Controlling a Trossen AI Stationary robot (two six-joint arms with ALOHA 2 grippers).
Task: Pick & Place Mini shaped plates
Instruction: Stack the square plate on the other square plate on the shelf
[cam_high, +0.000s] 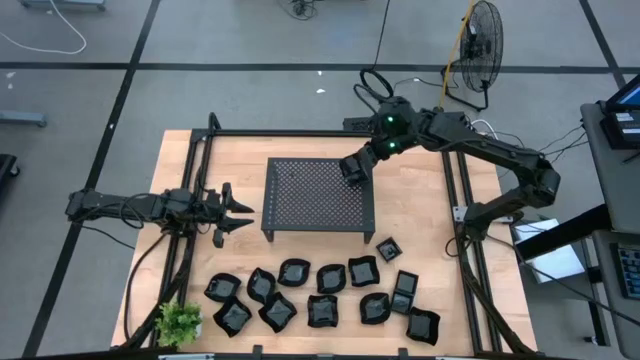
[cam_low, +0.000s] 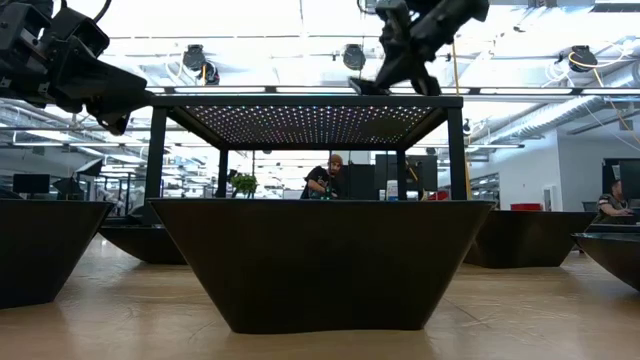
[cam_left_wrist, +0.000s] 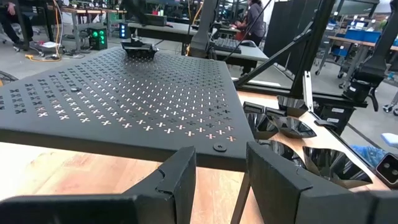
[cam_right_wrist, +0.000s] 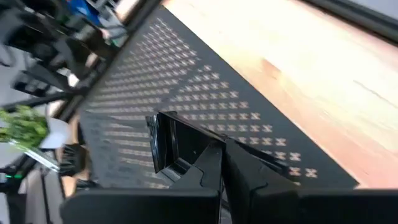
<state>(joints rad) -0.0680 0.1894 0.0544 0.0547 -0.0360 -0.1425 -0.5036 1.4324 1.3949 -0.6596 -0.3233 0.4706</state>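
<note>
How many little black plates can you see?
About 14: thirteen plates on the table beside the rack, one at the rack's far right corner in the right gripper. Overlapping ones may hide more.

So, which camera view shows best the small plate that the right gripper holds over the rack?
The right wrist view: the square plate fills its centre, pinched by the right gripper above the rack. The high view gives only a dark spot at the rack's corner; the low view shows its edge; the left wrist view shows it far off.
</note>
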